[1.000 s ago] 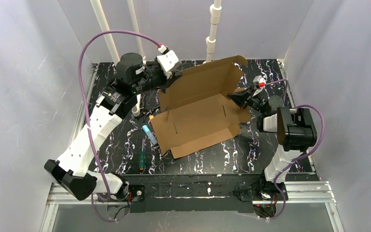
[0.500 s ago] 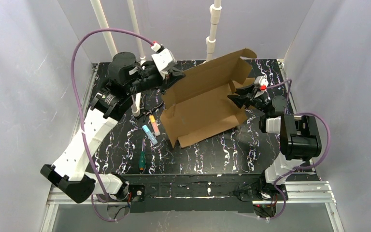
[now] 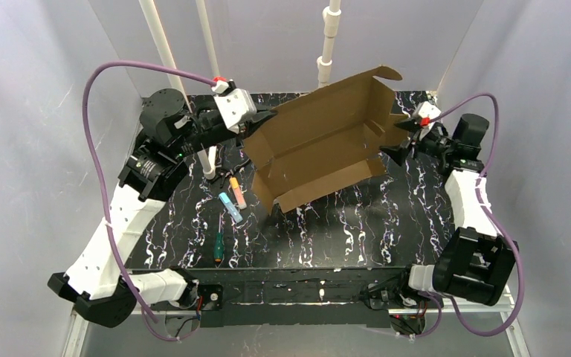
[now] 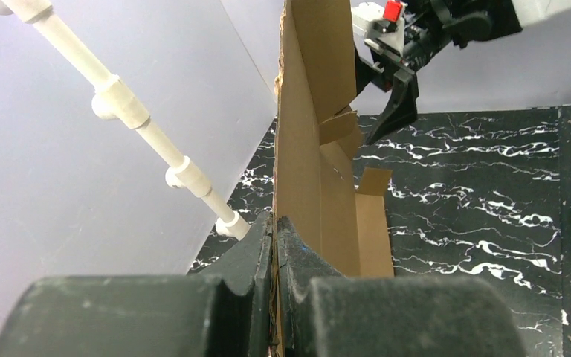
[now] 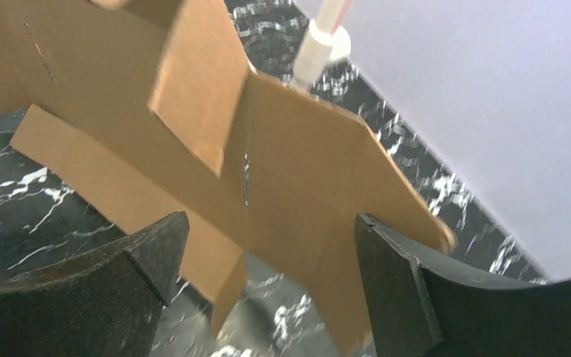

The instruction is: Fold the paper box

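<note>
The paper box (image 3: 320, 141) is a brown cardboard sheet with raised flaps, tilted up off the black marbled table (image 3: 342, 230). My left gripper (image 3: 256, 119) is shut on its left edge. In the left wrist view the cardboard (image 4: 320, 171) runs edge-on away from the pinching left gripper (image 4: 275, 219). My right gripper (image 3: 395, 141) stands open just off the box's right end, touching nothing. In the right wrist view the box's flaps (image 5: 193, 97) hang ahead of the wide-apart right gripper (image 5: 268, 230).
Several markers (image 3: 232, 198) and a green-handled screwdriver (image 3: 217, 248) lie on the table left of the box. A short white post (image 3: 209, 161) stands near the left arm. White pipes (image 3: 327, 44) run up the back wall. Grey walls close in both sides.
The right gripper opened, let go of the box's right flap and drew back to the right. The left gripper lifted the box higher and tilted it toward the back.
</note>
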`<state>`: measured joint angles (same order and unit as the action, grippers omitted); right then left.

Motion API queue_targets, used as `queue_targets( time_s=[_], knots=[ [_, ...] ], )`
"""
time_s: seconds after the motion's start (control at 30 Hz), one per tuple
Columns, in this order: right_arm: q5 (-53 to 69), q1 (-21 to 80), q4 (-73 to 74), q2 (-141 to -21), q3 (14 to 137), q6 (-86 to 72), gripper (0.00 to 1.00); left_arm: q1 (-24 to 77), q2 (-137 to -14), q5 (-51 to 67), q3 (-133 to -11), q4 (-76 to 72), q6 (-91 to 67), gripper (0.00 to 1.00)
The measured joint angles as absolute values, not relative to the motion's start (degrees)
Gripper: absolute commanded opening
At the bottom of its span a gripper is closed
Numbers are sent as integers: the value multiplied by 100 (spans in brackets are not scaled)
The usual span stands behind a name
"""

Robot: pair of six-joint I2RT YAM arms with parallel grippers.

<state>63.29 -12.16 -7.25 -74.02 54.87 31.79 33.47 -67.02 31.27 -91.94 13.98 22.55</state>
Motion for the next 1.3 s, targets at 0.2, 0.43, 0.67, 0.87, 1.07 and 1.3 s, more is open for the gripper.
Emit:
queue_targets(
  time_s=[0.2, 0.43, 0.67, 0.87, 1.07, 1.3],
  knots=[
    [6364, -1695, 1732, -7924, 6178, 4285, 91, 3398, -6945, 2987, -9139, 1463, 2532, 0],
    [6257, -1664, 3175, -8331, 6613, 5183, 88, 3398, -7019, 2829, -9037, 1546, 2685, 0],
    [5881, -1533, 2576, -8873, 6608, 4604, 65, 3422, -7019, 2829, -9000, 1535, 2698, 0],
    [5570, -1083, 1824, -8807, 6158, 4185, 36, 3454, -7022, 2799, -8927, 1542, 2650, 0],
    [5083, -998, 248, -7979, 4941, 3138, 11, 3568, -7019, 2626, -8796, 1479, 2449, 0],
    [4554, -738, -969, -7328, 4244, 2418, 1, 3732, -7004, 2276, -8621, 1240, 2056, 0]
  ],
)
